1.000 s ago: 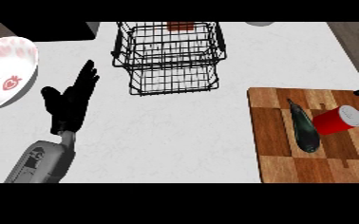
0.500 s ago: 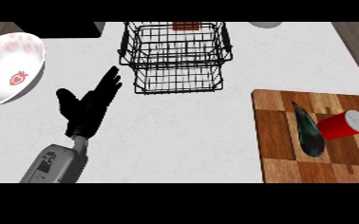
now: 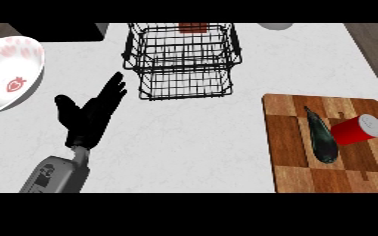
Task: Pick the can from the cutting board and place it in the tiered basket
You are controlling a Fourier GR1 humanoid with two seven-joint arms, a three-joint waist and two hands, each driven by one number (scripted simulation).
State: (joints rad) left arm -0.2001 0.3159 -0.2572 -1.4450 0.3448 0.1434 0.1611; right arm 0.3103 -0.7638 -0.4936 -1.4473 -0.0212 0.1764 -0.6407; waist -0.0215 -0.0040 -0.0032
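Resting over the white tabletop (image 3: 214, 130), the left hand (image 3: 87, 115) has its fingers (image 3: 112, 87) straight and spread, holding nothing. One red can (image 3: 356, 129) stands upright on the one cutting board (image 3: 289, 150), beside one dark eggplant (image 3: 322, 139). One tiered basket (image 3: 184, 60) stands behind; one bowl (image 3: 16, 72) sits left.

On the white worktop (image 3: 221, 130) a black wire tiered basket (image 3: 183, 60) stands near the far edge, with a small red-brown thing visible behind its top rim. At the right lies a brown wooden cutting board (image 3: 291, 150); on it a red cylindrical can (image 3: 356, 130) stands upright, just beside a dark green elongated vegetable (image 3: 322, 138). At the left edge sits a white bowl with red markings (image 3: 16, 75). The left hand (image 3: 88, 114), black, shows at lower left with fingers straight, pointing toward the basket.
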